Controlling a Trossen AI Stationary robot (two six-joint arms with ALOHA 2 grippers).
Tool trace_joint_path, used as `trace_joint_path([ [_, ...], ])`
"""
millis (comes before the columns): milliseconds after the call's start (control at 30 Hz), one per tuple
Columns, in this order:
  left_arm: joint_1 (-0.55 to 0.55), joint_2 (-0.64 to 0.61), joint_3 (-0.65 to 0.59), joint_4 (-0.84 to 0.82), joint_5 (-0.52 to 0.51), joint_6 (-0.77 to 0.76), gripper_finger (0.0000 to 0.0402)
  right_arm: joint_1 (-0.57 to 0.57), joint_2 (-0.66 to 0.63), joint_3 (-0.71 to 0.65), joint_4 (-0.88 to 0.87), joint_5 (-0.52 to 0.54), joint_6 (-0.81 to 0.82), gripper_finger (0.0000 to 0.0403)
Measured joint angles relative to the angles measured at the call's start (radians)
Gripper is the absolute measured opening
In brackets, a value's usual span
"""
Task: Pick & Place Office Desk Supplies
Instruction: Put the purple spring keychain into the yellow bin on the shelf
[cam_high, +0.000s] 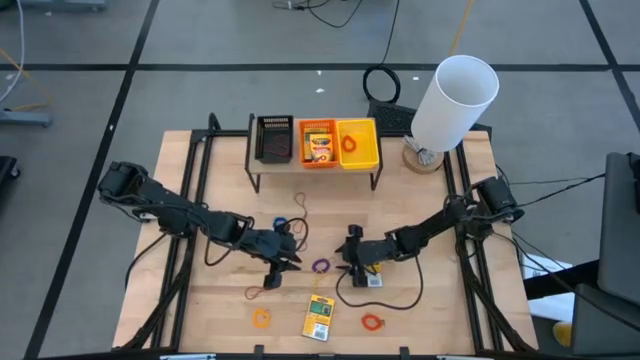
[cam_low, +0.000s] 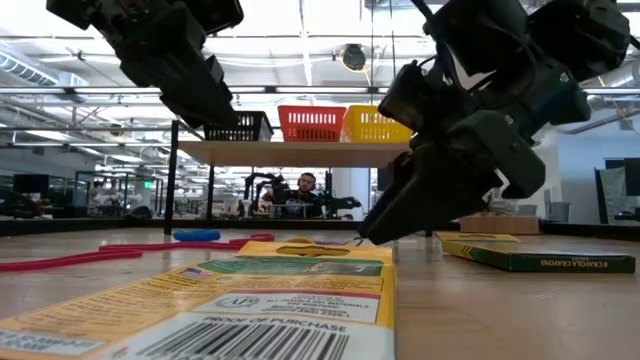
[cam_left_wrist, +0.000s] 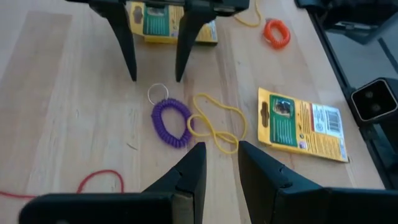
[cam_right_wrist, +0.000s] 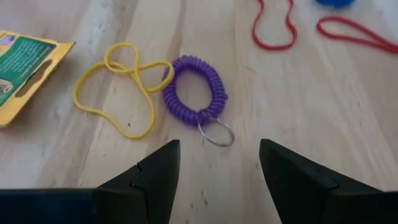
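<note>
Facing each other across the purple coil loop (cam_right_wrist: 194, 91), my two sets of fingers hold nothing. My right gripper (cam_right_wrist: 214, 171) stands with its fingers (cam_right_wrist: 292, 168) wide apart, low over the bench (cam_high: 200, 310), and the coil with its small metal ring (cam_right_wrist: 216, 133) lies just ahead of the gap. My left gripper (cam_left_wrist: 219, 168) has its fingers (cam_left_wrist: 264, 171) narrowly apart, with the same coil (cam_left_wrist: 171, 122) and a yellow rubber band (cam_left_wrist: 214, 121) just ahead of the tips.

In the high view, the left gripper (cam_high: 285, 260) sits at 9 o'clock of the coil (cam_high: 320, 266) and the right gripper (cam_high: 352, 252) at 3 o'clock.

Outward from the coil:
- A yellow pack (cam_high: 319, 317) with a green label lies flat at 6 o'clock, near the front edge of the bench.
- A second yellow pack (cam_left_wrist: 303, 124) lies well away from the yellow band; in the high view it sits under my right gripper.
- An orange coil (cam_high: 372, 322) lies at 5 o'clock, an orange band (cam_high: 261, 318) at 7 o'clock.
- A blue loop (cam_high: 279, 224) and a brown band (cam_high: 299, 204) lie at 11 o'clock.
- A red band (cam_right_wrist: 273, 28) lies flat beyond the coil in the right wrist view.

At 12 o'clock, a raised shelf (cam_high: 258, 160) carries a black bin (cam_high: 273, 139), an orange bin (cam_high: 318, 145) with a pack inside, and a yellow bin (cam_high: 358, 143) with an orange loop inside. A white cylinder (cam_high: 452, 100) stands at 1 o'clock.
</note>
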Motion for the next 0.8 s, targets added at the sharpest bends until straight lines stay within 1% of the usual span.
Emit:
trace_joint_path([
  [100,0.000,0.000,0.000,-0.005,-0.001,-0.004,0.0081,0.000,0.000,0.001,0.044,-0.001,-0.025,0.0210],
  [500,0.000,0.000,0.000,-0.004,-0.001,-0.011,0.0081,-0.002,0.000,0.001,0.042,-0.001,-0.099,0.0210],
  [667,0.000,0.000,0.000,-0.004,-0.001,-0.029,0.0081,-0.005,0.000,0.001,0.046,-0.005,-0.098,0.0210],
  [800,0.000,0.000,0.000,-0.004,-0.001,-0.030,0.0081,-0.020,0.000,0.001,0.066,-0.052,-0.052,0.0210],
])
